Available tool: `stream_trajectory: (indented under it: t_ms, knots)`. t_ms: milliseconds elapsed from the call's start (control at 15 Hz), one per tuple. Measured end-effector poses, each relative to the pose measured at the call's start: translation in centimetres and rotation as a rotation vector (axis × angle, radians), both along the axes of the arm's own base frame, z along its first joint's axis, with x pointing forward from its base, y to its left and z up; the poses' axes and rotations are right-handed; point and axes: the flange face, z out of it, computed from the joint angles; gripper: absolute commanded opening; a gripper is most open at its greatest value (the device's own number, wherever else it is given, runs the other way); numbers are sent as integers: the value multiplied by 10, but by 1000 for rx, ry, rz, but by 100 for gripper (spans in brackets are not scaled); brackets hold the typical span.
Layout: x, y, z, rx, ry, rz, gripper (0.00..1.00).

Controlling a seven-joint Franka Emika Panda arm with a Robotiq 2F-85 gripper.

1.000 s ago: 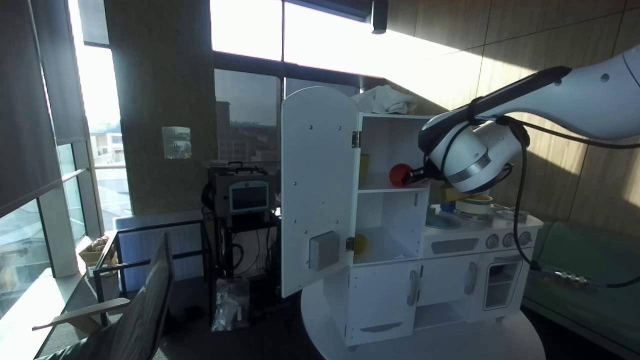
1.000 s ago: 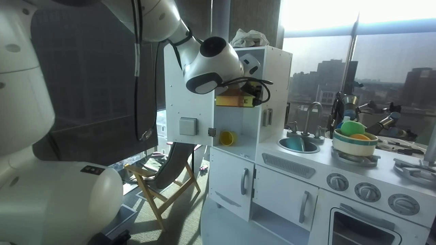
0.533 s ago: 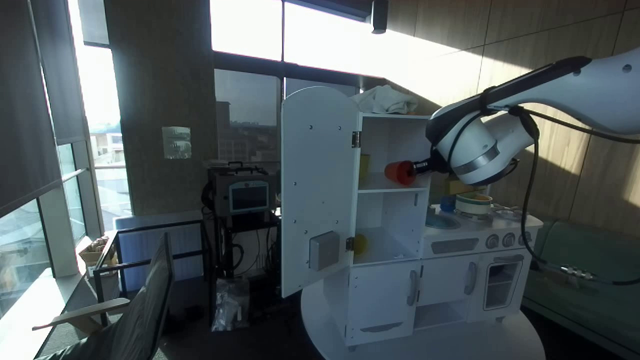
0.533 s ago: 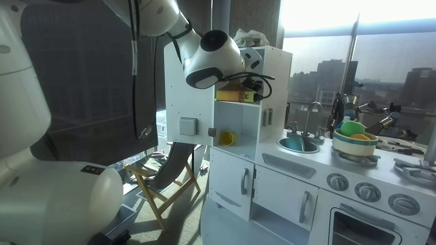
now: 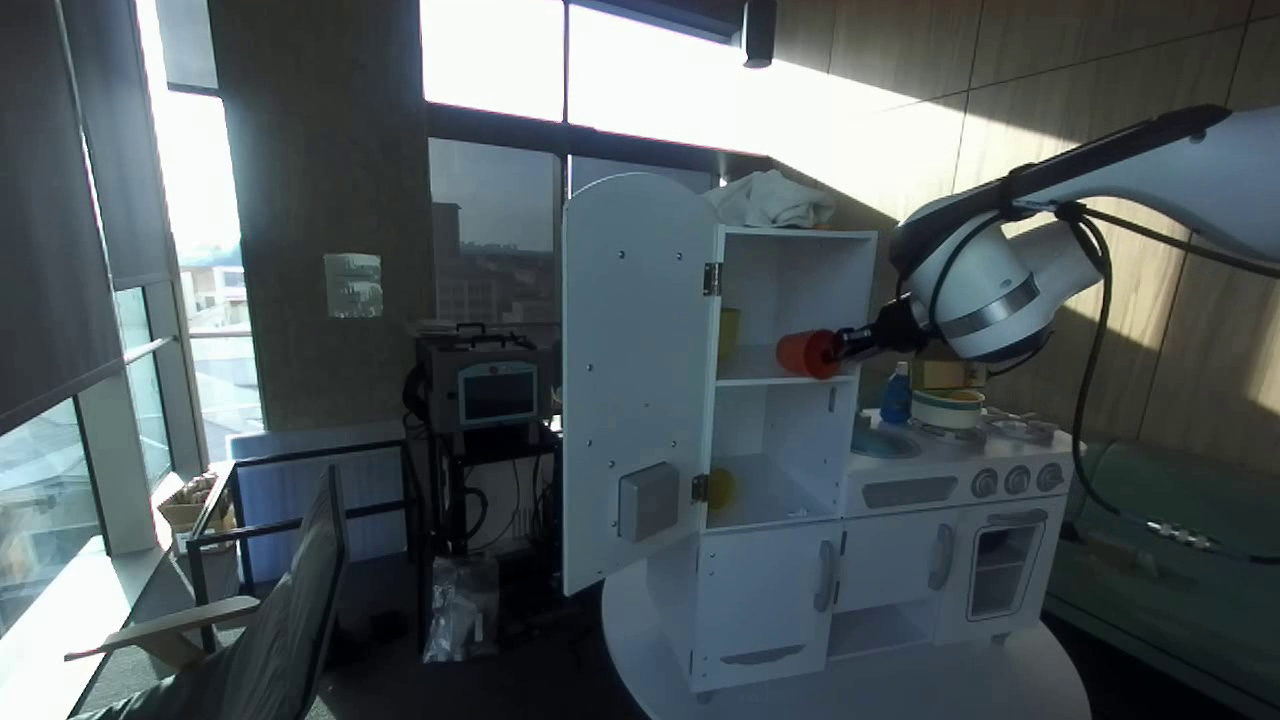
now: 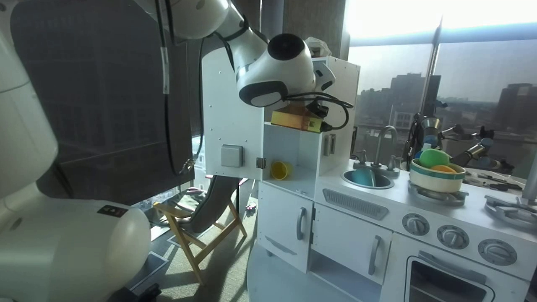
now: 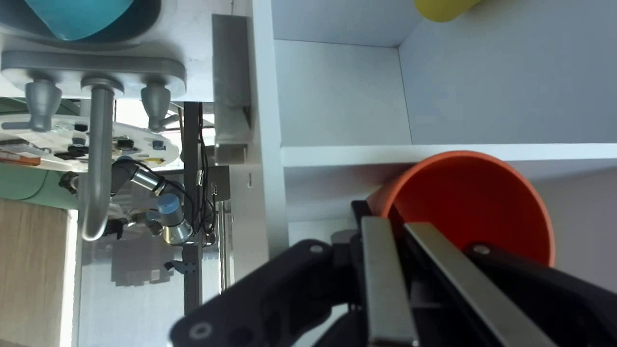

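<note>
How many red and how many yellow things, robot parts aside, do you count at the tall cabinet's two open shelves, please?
Red: 1, the red cup, its rim held by the gripper
Yellow: 2, the yellow cup on the lower shelf and a partly hidden yellow thing on the upper shelf
Total: 3

Wall [image 5: 1080, 60], wood-panelled, partly sunlit, partly shaded. Windows [image 5: 495, 60], tall, dark-framed, glaring; buildings [image 6: 415, 90] hazy beyond. Blind [image 5: 45, 200], dark, lowered. Chair [image 6: 213, 205], wood-framed, dark back. Carpet [image 6: 228, 268], streaked with shadow. Sofa [image 5: 1185, 475], green.
</note>
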Motion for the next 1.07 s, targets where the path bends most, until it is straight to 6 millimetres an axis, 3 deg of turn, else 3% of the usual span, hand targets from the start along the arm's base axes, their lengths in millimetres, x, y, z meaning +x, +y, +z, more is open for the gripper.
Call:
stream_trajectory:
  t_ms: [267, 733, 1067]
  knots:
    - [-5, -12, -1, 71, 30, 34, 9]
    - [-15, -13, 7, 134, 70, 118, 7]
    - [-40, -40, 19, 107, 122, 57, 8]
